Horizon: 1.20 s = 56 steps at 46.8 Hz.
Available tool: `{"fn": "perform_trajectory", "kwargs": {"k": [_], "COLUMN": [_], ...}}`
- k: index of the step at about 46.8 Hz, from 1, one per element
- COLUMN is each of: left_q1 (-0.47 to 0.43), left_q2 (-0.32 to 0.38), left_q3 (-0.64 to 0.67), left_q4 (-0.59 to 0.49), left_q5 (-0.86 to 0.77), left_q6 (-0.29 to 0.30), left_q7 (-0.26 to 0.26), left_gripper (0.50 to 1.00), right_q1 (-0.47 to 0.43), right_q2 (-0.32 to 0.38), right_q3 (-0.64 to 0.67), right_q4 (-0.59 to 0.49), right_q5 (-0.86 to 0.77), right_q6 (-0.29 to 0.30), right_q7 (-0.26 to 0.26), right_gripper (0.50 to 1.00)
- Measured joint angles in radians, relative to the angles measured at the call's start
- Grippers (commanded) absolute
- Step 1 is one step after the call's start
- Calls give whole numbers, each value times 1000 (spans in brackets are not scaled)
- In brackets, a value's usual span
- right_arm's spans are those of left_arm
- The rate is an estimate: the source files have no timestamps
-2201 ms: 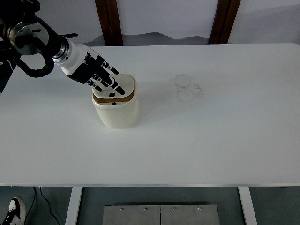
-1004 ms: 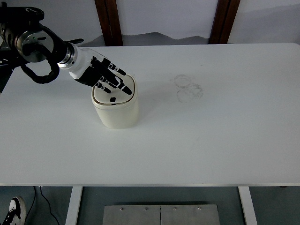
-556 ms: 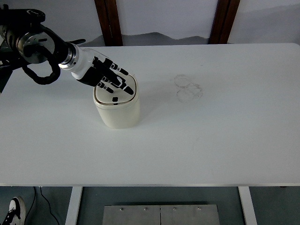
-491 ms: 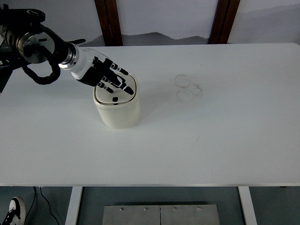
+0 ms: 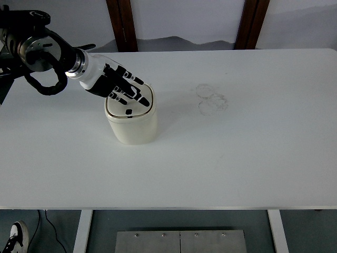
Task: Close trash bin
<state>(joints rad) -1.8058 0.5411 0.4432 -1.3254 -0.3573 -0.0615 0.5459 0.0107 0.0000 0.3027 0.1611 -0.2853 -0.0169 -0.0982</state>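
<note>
A small cream trash bin stands on the white table, left of centre. Its lid lies flat on top, with a thin dark seam around the rim. My left hand reaches in from the upper left and rests flat on the lid, its black-and-white fingers stretched out across the top. The hand holds nothing. The right arm does not show.
Faint ring-shaped marks stain the table to the right of the bin. Two dark wooden posts stand behind the far edge. A shoe shows on the floor at the bottom left.
The lid stood raised with a brown gap under it 2.2 s ago; it now lies flat. My left hand pressed down on it and shifted slightly right. Little has moved in the last half second.
</note>
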Motion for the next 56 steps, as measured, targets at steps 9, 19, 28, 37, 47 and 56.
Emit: {"fn": "perform_trajectory", "kwargs": {"k": [9, 19, 28, 37, 47, 56], "left_q1": [9, 12, 12, 8, -3, -12], "left_q2": [1, 1, 2, 5, 11, 14], "left_q3": [0, 2, 2, 2, -11, -51], "left_q4": [0, 0, 0, 0, 0, 4], "left_q5": [0, 0, 0, 0, -1, -2], "left_q6": [0, 2, 2, 2, 2, 2], "left_q7": [-1, 2, 2, 3, 2, 2], "left_gripper": [1000, 1000, 1000, 1000, 1000, 1000], "right_q1": [0, 0, 0, 0, 0, 0], "right_q2": [0, 0, 0, 0, 0, 0], "right_q3": [1, 0, 0, 0, -1, 0], "right_q4": [0, 0, 0, 0, 0, 0], "right_q5": [0, 0, 0, 0, 0, -1], "right_q6": [0, 0, 0, 0, 0, 0], "right_q7": [0, 0, 0, 0, 0, 0], "right_gripper": [995, 995, 995, 995, 995, 995]}}
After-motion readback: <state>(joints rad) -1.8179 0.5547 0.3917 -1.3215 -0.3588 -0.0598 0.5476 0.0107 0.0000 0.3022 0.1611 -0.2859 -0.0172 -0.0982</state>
